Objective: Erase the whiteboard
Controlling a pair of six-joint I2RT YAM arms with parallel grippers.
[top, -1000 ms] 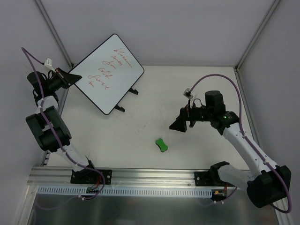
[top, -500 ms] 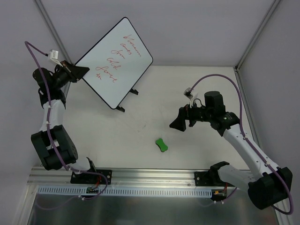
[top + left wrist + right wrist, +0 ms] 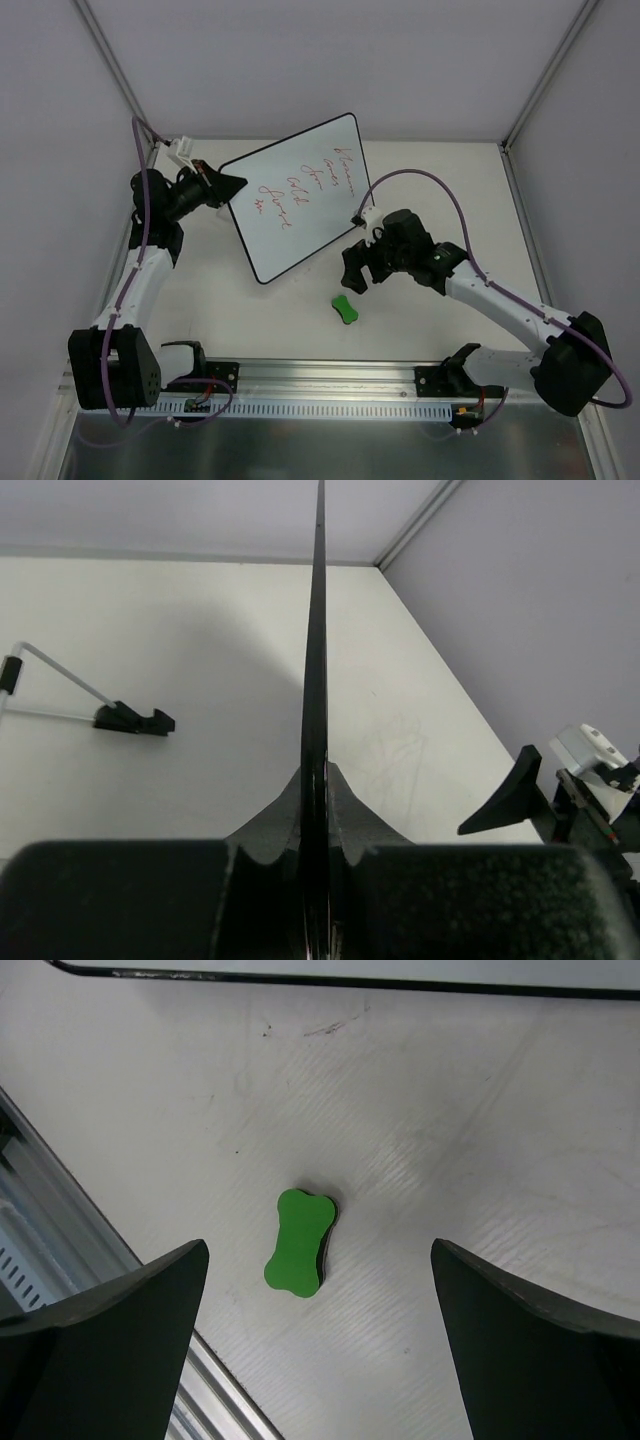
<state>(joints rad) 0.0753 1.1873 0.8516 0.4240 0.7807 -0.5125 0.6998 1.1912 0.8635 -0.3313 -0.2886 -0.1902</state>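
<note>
Over the table (image 3: 450,180), my left gripper (image 3: 228,185) pinched the whiteboard (image 3: 310,215) at its rim; my right gripper (image 3: 352,268) hung wide above the green eraser (image 3: 345,309).

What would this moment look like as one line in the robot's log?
left gripper: shut on whiteboard | right gripper: open over green eraser | red writing: unerased

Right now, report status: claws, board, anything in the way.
Left claw shut on the board edge. Right claw open over green eraser, not touching. Board tilted, red writing unerased. Nothing blocking the eraser.
</note>
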